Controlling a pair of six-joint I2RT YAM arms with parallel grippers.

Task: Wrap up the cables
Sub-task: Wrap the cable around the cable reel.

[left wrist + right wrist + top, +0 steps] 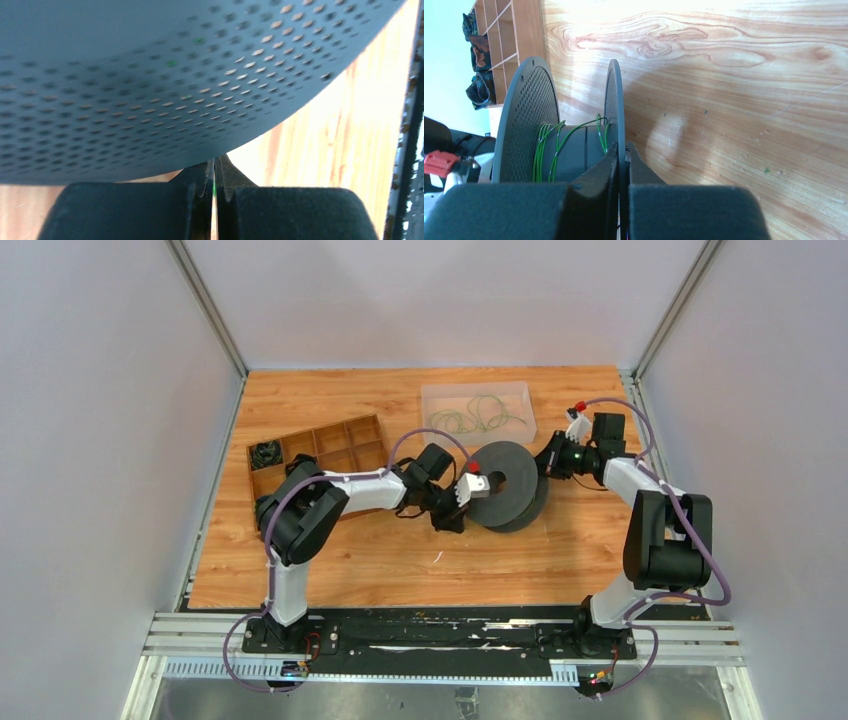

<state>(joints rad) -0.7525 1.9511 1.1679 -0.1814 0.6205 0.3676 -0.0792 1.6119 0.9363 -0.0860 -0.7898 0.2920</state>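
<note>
Right wrist: right claw (624,150) clamps spool (613,90) by its rim, cables (555,145) wound inside; left claw (215,162) pinched shut.

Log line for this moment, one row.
grey perforated plastic spool: thin green wire on core | left hand: shut on that wire | right hand: shut at spool rim | clear plastic bin: wire loops inside
</note>
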